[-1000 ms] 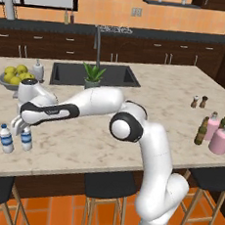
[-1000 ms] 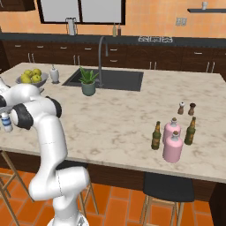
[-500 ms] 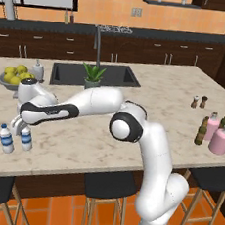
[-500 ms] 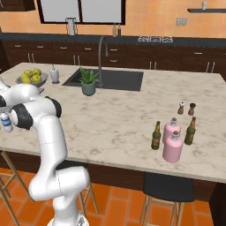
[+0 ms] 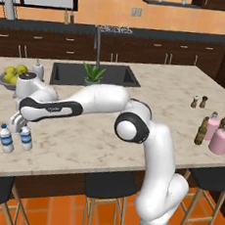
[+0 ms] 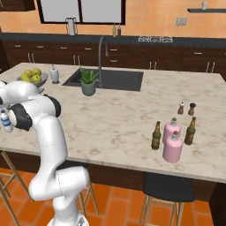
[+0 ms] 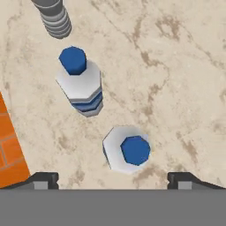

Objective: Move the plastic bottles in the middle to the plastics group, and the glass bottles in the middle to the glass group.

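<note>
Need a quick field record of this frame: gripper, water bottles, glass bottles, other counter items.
gripper: open, above the two water bottles, holding nothing
water bottles: two, upright, side by side at the counter's left front edge
caps: blue in the hand view
glass bottles: two pink and two dark beer bottles, clustered at the right end
shakers: behind the glass cluster
other: fruit bowl, potted plant by the sink
</note>
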